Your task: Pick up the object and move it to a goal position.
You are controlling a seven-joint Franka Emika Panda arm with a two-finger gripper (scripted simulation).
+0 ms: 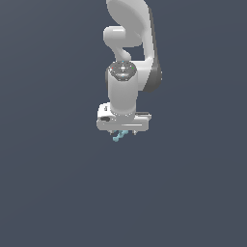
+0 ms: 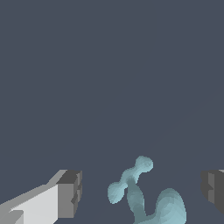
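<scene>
The object (image 2: 136, 202) is a small light-teal piece with a short stem and a rounded crossbar at each end. In the wrist view it lies on the dark grey floor between my two fingers, farther from the finger with the white body (image 2: 70, 192) than from the other finger (image 2: 213, 189). Neither finger touches it. My gripper (image 2: 141, 190) is open, with its jaws far apart. In the exterior view the gripper (image 1: 124, 131) points straight down at the picture's middle, and the object (image 1: 119, 136) shows just under the hand, partly hidden by it.
The floor (image 1: 53, 183) is a plain dark grey-blue surface in both views. The white arm (image 1: 130, 43) rises from the hand to the exterior view's upper edge. No goal marker shows.
</scene>
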